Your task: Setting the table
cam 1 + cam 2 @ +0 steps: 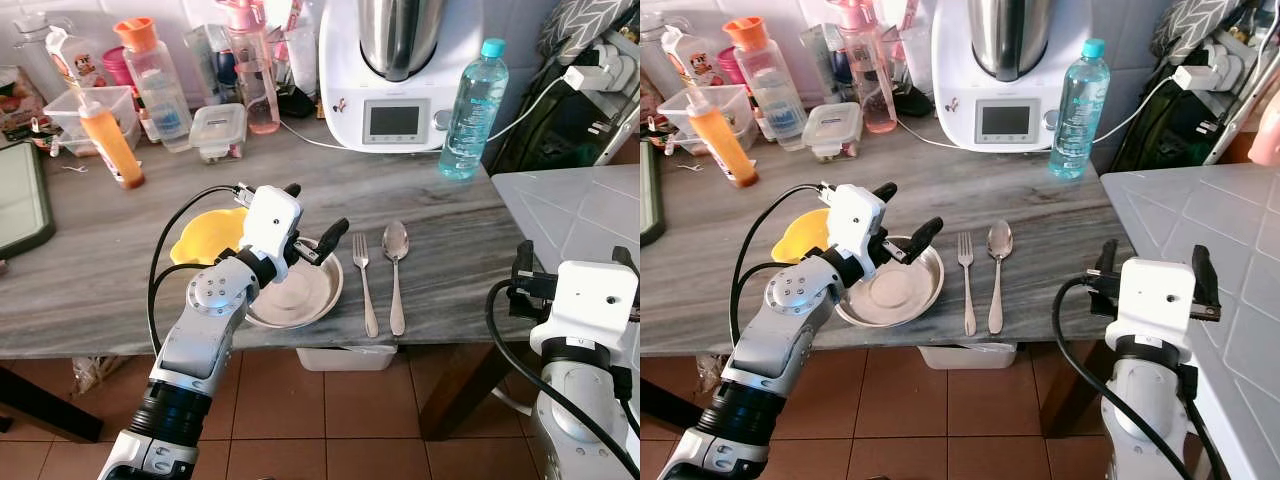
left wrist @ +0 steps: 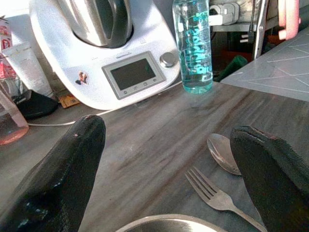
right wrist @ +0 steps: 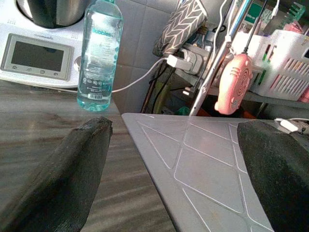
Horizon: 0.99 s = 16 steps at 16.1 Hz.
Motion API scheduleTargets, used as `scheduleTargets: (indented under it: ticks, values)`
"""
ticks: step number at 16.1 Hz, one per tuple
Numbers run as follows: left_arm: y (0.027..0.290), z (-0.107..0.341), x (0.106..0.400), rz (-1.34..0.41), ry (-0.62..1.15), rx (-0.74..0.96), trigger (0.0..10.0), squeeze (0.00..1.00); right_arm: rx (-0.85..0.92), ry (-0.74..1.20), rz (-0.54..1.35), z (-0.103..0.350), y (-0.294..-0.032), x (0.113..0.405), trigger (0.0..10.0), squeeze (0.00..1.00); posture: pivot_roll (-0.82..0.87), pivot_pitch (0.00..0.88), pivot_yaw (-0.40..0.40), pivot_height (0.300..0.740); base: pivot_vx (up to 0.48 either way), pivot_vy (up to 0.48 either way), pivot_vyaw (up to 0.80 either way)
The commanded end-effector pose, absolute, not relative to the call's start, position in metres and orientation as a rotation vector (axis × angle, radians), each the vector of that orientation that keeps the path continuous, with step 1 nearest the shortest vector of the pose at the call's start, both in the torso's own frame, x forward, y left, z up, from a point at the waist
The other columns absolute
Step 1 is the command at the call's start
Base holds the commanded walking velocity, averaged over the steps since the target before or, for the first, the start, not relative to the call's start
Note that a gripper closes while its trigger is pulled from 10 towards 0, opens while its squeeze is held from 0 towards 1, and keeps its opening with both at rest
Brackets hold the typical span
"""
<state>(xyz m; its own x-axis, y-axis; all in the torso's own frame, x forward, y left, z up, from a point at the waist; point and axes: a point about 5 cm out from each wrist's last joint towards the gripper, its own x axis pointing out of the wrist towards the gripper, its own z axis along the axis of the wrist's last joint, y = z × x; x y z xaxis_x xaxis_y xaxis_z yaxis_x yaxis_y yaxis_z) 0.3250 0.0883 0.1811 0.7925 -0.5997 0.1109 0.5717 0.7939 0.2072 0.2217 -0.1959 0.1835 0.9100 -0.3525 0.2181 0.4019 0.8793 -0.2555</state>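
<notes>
The left gripper (image 1: 312, 222) hangs over the bowl (image 1: 300, 295) in the lower middle of the frame; its two black fingers (image 2: 58, 179) are wide apart with nothing between them; the bowl is silver and shallow and sits near the front edge of the table (image 1: 430, 215); a yellow bowl (image 1: 200, 238) sits just to its left, partly behind the arm; to the right of the silver bowl lie a fork (image 1: 365, 280) and a spoon (image 1: 396, 270), side by side, close but not touching, with their handles toward the front edge.

The right gripper (image 1: 1152, 270) is low at the right of the frame, off the wooden table, beside a grey top (image 1: 590, 215) with lines on it; its fingers (image 3: 63, 179) are far apart too and hold nothing.

At the top middle stands a white kitchen machine (image 1: 395, 75) with a small screen; a blue water bottle (image 1: 473, 110) stands right of it; at the upper left are an orange sauce bottle (image 1: 110, 142), a clear bottle with an orange cap (image 1: 160, 85), a pink bottle (image 1: 252, 70) and a small box with a lid (image 1: 218, 130).
</notes>
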Motion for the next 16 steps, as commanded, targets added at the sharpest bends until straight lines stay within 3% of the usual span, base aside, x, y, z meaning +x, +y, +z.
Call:
scheduleTargets:
  ticks: [1,4,16]
  values:
    - [0.0901,0.1819,0.3263,-0.619,-0.175,0.177,10.0,0.00,-0.297,-0.170,-0.389,0.1833,-0.1939,0.2226,10.0,1.00,-0.04,0.072,0.092,0.740,0.000,0.000,0.00]
    - [0.0885,0.1811,0.3262,-0.618,-0.171,0.177,10.0,0.00,-0.293,-0.165,-0.388,0.1814,-0.1934,0.2223,10.0,1.00,-0.05,0.078,0.092,0.740,0.000,0.000,0.00]
    - [0.0878,0.1801,0.3293,-0.611,-0.164,0.178,10.0,0.00,-0.294,-0.163,-0.391,0.1813,-0.1948,0.2231,10.0,1.00,-0.05,0.085,0.089,0.740,-0.285,0.000,0.00]
